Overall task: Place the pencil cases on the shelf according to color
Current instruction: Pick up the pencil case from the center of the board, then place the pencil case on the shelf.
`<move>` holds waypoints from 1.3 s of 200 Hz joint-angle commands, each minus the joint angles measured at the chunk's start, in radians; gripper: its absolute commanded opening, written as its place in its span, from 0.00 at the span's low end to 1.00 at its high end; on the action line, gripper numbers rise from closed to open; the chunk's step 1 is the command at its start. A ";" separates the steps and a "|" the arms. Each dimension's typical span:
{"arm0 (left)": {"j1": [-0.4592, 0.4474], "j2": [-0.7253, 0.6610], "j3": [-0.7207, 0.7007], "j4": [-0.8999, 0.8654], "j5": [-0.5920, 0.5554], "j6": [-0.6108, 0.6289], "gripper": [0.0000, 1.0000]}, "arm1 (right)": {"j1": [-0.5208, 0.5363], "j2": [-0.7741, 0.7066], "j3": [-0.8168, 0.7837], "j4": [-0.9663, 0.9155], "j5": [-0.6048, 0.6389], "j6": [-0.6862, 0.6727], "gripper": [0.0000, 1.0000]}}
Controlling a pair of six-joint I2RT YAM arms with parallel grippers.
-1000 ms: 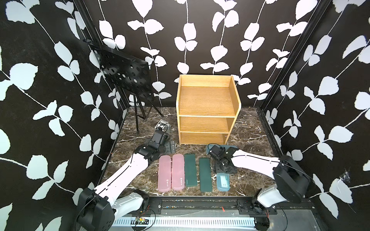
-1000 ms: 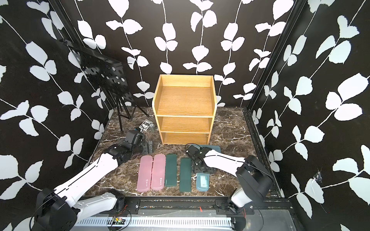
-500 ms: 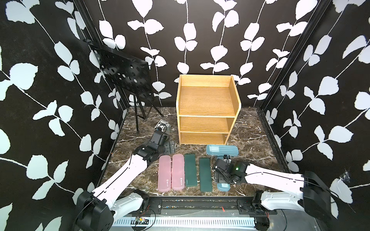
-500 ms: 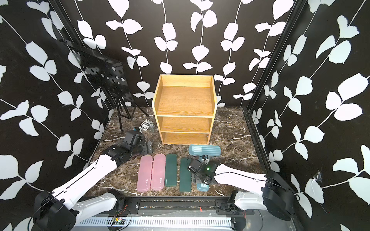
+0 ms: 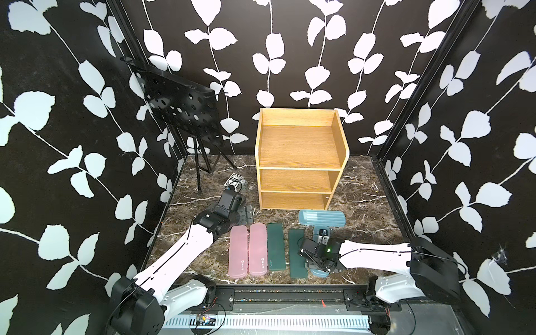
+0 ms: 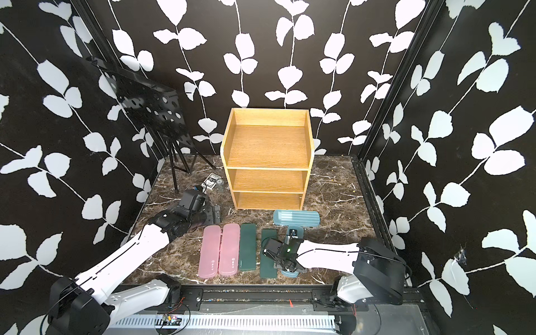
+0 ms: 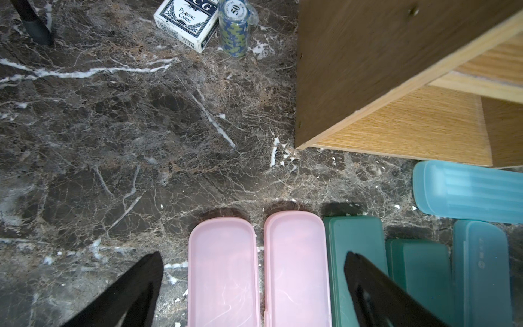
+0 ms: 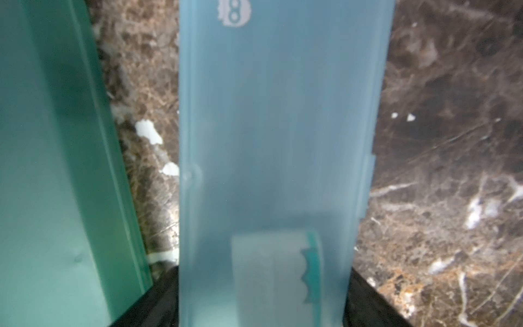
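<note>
Two pink pencil cases and two dark green ones lie side by side on the marble floor in front of the empty wooden shelf. One light blue case lies crosswise near the shelf's foot. The other light blue case lies lengthwise beside the right-hand green case. My right gripper is closing on it, with a finger against each long edge. My left gripper hovers open above the far ends of the pink cases, holding nothing.
A black perforated stand on thin legs occupies the back left. A playing-card box and a stack of chips lie left of the shelf. Black patterned walls close in on three sides.
My right arm drew back from the crosswise blue case to the lengthwise one, lowered over it, and its jaws narrowed onto its edges. The left arm has barely moved.
</note>
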 commanded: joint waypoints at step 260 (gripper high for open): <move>-0.005 -0.038 0.245 -0.104 0.065 0.025 0.99 | -0.294 -0.068 1.191 -0.381 0.119 -0.842 0.49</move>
